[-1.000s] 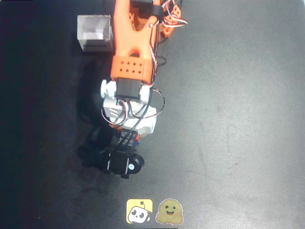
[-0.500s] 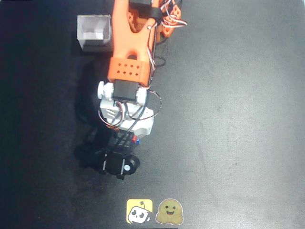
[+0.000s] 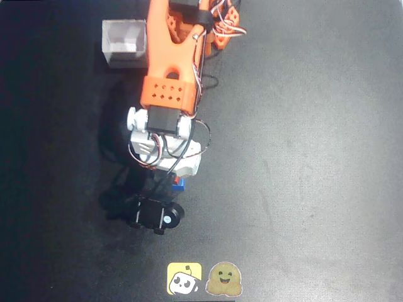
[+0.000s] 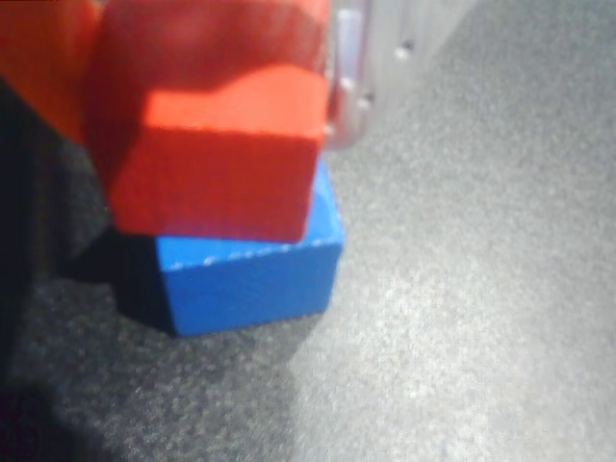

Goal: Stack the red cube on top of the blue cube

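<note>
Two cubes take up the near part of the wrist view: the red cube [image 4: 217, 159] sits over the blue cube [image 4: 252, 274], its underside meeting the blue top face, turned a little so the edges do not line up and hanging past the blue cube toward the left of the picture. A strip of blue top face shows bare along the right edge. Against the red cube's right side stands a pale translucent finger [image 4: 348, 82], and an orange mass presses in at its upper left, so the gripper [image 4: 207, 67] appears clamped on the red cube, though the contact on the left is blurred. Beneath the blue cube lies the dark speckled table [image 4: 462, 318], with a deep shadow spreading to the left of the stack. From the overhead view, nearest the bottom edge, are two stickers, a yellow one with a white robot face [image 3: 184, 279] and a tan smiling blob [image 3: 226, 279], side by side on the black table [image 3: 315, 157]. Above them the black wrist camera housing [image 3: 153, 214] covers most of the stack, and just a sliver of the blue cube [image 3: 179, 185] peeks out beside the white wrist section [image 3: 165, 151]. Farther up, the orange arm [image 3: 171, 63] with its looped wires runs to the top edge, and a white open-topped box [image 3: 124, 43] stands just left of it, well apart from the cubes.
</note>
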Controlling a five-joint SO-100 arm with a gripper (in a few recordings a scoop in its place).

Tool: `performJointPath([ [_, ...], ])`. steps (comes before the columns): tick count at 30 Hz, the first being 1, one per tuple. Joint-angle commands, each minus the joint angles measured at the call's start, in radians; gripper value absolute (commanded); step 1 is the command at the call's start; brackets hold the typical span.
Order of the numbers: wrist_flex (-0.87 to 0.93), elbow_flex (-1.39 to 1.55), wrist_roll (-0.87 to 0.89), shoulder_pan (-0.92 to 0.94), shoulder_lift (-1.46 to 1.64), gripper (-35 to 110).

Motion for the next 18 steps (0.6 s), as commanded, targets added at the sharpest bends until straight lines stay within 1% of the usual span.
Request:
performJointPath([
  [1, -0.006, -0.002, -0.018, -0.002, 0.014, 0],
  [11, -0.005, 0.002, -0.144, -0.006, 0.018, 0],
  [18, 0.015, -0.012, -0.175, -0.011, 0.025, 0],
])
